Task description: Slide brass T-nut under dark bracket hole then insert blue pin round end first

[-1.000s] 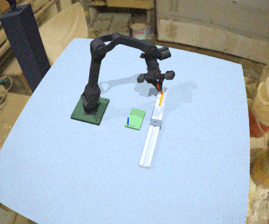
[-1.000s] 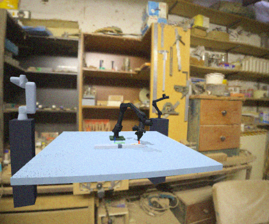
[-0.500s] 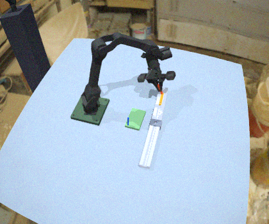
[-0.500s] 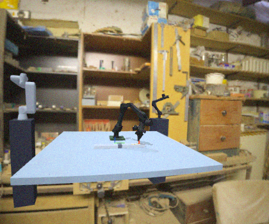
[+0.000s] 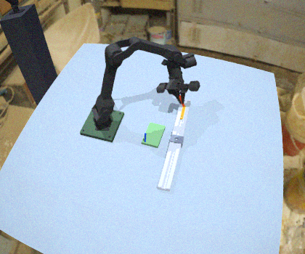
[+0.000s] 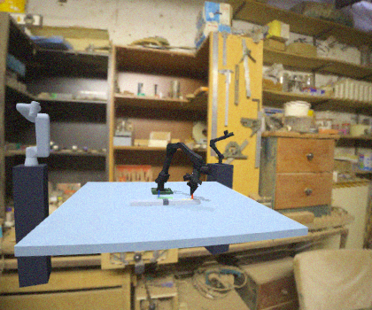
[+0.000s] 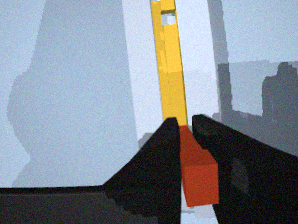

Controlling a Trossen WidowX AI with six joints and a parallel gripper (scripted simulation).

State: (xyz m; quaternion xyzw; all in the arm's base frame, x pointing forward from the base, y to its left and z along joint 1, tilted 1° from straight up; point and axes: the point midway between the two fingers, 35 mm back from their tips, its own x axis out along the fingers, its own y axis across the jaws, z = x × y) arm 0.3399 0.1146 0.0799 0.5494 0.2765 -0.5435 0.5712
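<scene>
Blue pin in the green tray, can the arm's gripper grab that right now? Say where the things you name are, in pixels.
Probably not yet: the gripper [image 5: 183,103] [image 6: 192,193] [image 7: 184,125] is shut on the orange handle [image 5: 181,99] [image 6: 192,197] [image 7: 201,182]. Otherwise, the blue pin [image 5: 145,137] [image 6: 158,194] stands upright with nothing visible over it, seemingly within reach.
</scene>
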